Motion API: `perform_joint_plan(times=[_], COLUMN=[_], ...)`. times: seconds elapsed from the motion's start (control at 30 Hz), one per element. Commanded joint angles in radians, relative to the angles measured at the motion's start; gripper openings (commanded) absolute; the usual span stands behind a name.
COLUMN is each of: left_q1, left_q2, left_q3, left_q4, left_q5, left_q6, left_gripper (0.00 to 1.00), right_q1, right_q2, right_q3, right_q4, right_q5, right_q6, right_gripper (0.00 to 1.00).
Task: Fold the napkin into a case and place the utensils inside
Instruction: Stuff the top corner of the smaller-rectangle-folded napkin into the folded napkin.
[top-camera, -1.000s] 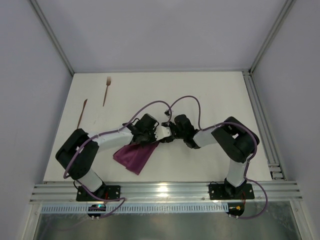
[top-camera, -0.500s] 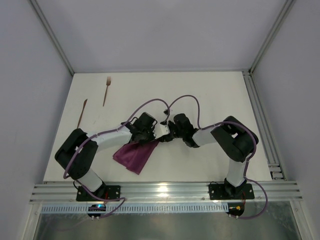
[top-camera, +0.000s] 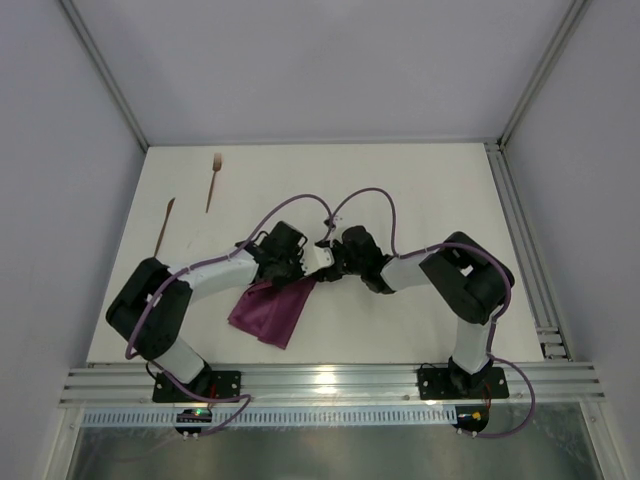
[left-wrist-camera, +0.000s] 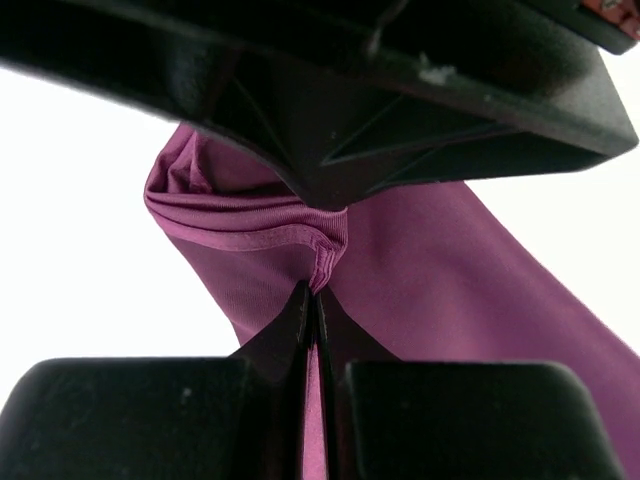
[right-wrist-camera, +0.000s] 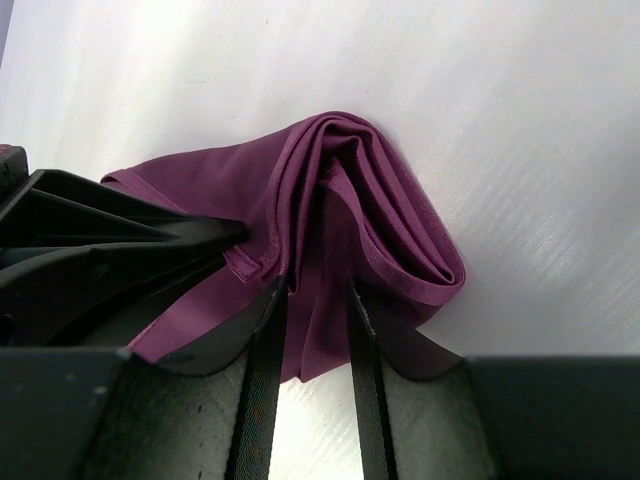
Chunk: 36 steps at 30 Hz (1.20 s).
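Note:
The plum-purple napkin (top-camera: 268, 312) lies bunched near the middle of the white table (top-camera: 430, 190), its upper end lifted where both grippers meet. My left gripper (top-camera: 297, 264) is shut on the napkin's (left-wrist-camera: 440, 270) hemmed edge, and its fingertips (left-wrist-camera: 315, 292) pinch the cloth thin. My right gripper (top-camera: 324, 262) is part open at a thick roll of napkin folds (right-wrist-camera: 350, 190), not yet gripping it. No case shows. The utensils lie far back left, apart from both arms: a fork (top-camera: 213, 180) and a slim knife-like stick (top-camera: 165, 224).
A metal rail (top-camera: 520, 240) runs along the table's right edge and another along the near edge by the arm bases. Grey walls close in the back and sides. Purple cables loop over both forearms.
My left gripper has closed onto the napkin's hem. It has shifted slightly to the left. The utensils have not moved.

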Motion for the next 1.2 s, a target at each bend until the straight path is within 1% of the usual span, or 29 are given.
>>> perform_joint_plan(times=[0.0, 0.13, 0.2, 0.23, 0.37, 0.4, 0.47, 0.6, 0.73, 0.93, 1.07, 1.17], left_q1=[0.072, 0.079, 0.079, 0.079, 0.079, 0.078, 0.078, 0.078, 0.063, 0.041, 0.013, -0.003], left_q2=[-0.037, -0.08, -0.083, -0.074, -0.054, -0.052, -0.043, -0.037, -0.02, 0.014, 0.038, 0.06], left_q3=[0.003, -0.01, -0.012, -0.006, 0.003, 0.005, 0.012, 0.016, 0.031, 0.032, 0.066, 0.086], left_q4=[-0.004, -0.038, -0.035, -0.032, -0.026, -0.027, -0.035, -0.073, -0.133, -0.15, -0.167, -0.165], left_q5=[0.031, 0.152, 0.154, 0.15, 0.175, 0.175, 0.163, 0.155, 0.135, 0.103, 0.077, 0.072], left_q6=[-0.016, 0.0, -0.007, -0.013, -0.01, -0.008, -0.007, 0.044, 0.104, 0.15, 0.155, 0.145], left_gripper=[0.02, 0.05, 0.06, 0.06, 0.06, 0.06, 0.06, 0.07, 0.07, 0.08, 0.08, 0.08], right_q1=[0.025, 0.025, 0.029, 0.035, 0.036, 0.036, 0.036, 0.035, 0.036, 0.036, 0.029, 0.018], right_q2=[0.036, 0.05, 0.056, 0.059, 0.066, 0.063, 0.06, 0.043, 0.024, -0.055, -0.059, -0.053], right_q3=[0.002, 0.01, 0.018, 0.024, 0.03, 0.03, 0.027, 0.025, 0.035, 0.016, 0.028, 0.013], right_q4=[-0.085, -0.096, -0.103, -0.119, -0.131, -0.134, -0.142, -0.142, -0.134, -0.07, -0.054, -0.005], right_q5=[0.057, 0.079, 0.094, 0.108, 0.114, 0.12, 0.126, 0.135, 0.12, 0.08, 0.03, -0.003], right_q6=[-0.039, -0.036, -0.035, -0.035, -0.032, -0.033, -0.036, -0.041, -0.058, -0.062, -0.035, 0.005], right_gripper=[0.35, 0.34, 0.31, 0.27, 0.23, 0.2, 0.18, 0.04, 0.04, 0.04, 0.04, 0.04])
